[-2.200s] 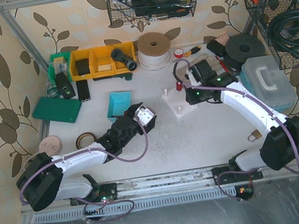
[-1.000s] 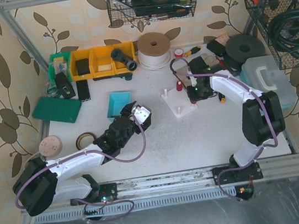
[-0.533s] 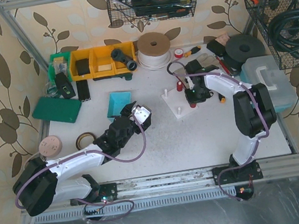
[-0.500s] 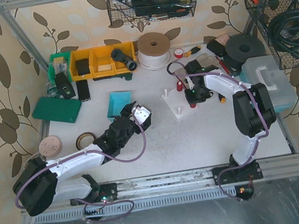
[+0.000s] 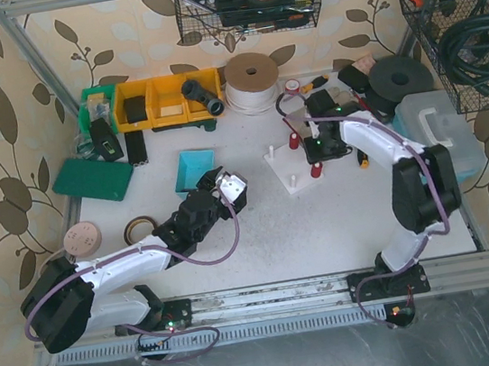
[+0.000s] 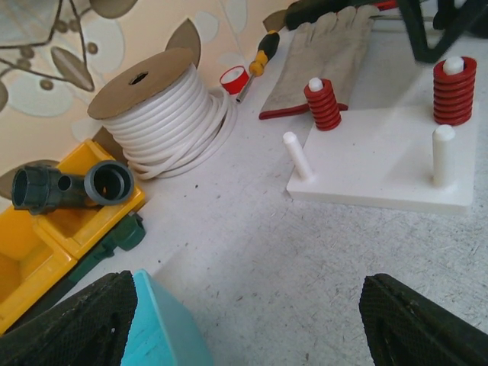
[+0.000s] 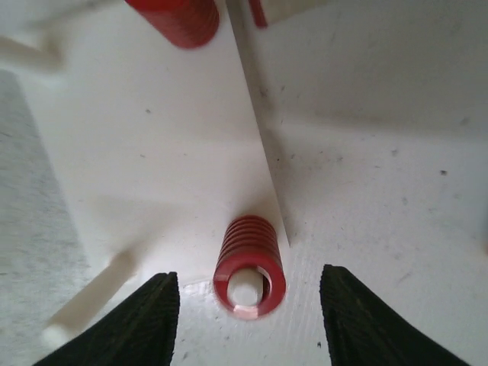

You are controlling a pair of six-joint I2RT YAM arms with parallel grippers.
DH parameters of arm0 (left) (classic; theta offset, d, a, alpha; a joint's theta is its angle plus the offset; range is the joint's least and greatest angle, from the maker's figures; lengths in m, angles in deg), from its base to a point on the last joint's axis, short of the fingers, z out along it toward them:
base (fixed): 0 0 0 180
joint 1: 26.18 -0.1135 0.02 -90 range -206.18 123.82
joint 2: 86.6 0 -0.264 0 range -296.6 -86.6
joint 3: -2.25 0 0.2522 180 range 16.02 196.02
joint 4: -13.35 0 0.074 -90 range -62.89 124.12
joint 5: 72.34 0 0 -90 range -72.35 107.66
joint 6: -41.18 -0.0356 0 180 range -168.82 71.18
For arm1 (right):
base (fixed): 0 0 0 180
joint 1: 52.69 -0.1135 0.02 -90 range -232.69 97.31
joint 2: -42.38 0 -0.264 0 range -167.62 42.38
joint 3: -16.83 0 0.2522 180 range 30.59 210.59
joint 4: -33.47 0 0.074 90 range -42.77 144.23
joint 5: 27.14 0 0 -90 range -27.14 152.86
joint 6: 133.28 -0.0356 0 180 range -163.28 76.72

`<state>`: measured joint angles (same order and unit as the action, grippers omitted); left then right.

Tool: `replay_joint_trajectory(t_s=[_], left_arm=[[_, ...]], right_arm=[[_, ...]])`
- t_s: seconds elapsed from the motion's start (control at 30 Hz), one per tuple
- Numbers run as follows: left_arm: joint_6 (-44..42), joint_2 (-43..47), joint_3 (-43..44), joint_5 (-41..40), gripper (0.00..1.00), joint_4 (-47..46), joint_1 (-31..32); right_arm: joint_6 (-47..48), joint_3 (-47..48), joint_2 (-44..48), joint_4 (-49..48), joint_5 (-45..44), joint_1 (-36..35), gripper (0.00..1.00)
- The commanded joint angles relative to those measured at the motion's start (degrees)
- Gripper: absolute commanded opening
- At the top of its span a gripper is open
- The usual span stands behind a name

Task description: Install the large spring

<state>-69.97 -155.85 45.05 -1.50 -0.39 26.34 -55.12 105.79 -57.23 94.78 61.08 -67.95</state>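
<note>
The white peg board [image 5: 290, 169] lies mid-table. The large red spring [image 5: 316, 170] sits over the board's near-right peg; it also shows in the right wrist view [image 7: 249, 276], with the white peg top showing inside it. My right gripper [image 5: 321, 147] hovers just above it, open, with a finger on either side [image 7: 248, 293] and not touching it. A smaller red spring [image 5: 293, 140] stands on the far peg. Two pegs [image 6: 297, 156] are bare. My left gripper [image 5: 230, 189] is open and empty [image 6: 248, 305], left of the board [image 6: 381, 164], and sees the large spring [image 6: 455, 84].
A teal box [image 5: 195, 170] sits beside the left gripper. A white cord spool [image 5: 252, 77], yellow bins [image 5: 156, 102] and a glove [image 6: 328, 49] are at the back. A plastic case [image 5: 438, 133] is at the right, a tape roll [image 5: 140, 227] at the left.
My right gripper has let go of the large red spring and drawn back from the board's near-right peg, leaving the spring on it. The left arm has stayed still.
</note>
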Motion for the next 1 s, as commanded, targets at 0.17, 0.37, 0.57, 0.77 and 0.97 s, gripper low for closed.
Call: replay_joint_trajectory(t_s=[0.17,0.37,0.57,0.77,0.97], left_arm=[[0.1,2.0,3.0,-4.1,0.87,0.4,0.1],[11.7,2.9,9.9,-12.1,0.88,16.5,-4.9],[23.2,1.5,19.4,-8.8,0.89,35.0,-14.3],[23.5,-1.7,28.3,-1.9,0.80,49.7,-19.9],[18.2,-7.0,36.5,10.1,0.66,61.2,-26.8]], right_arm=[[-4.1,-9.6,24.5,-6.6,-0.1,-2.4,0.61],[-7.4,-20.9,38.3,-18.9,-0.9,-5.1,0.85],[-7.9,-28.0,43.5,-25.2,-2.8,-6.1,0.94],[-9.4,-33.2,44.4,-30.6,-0.4,-7.3,0.94],[-9.3,-33.8,43.9,-31.2,-0.6,-8.1,0.93]])
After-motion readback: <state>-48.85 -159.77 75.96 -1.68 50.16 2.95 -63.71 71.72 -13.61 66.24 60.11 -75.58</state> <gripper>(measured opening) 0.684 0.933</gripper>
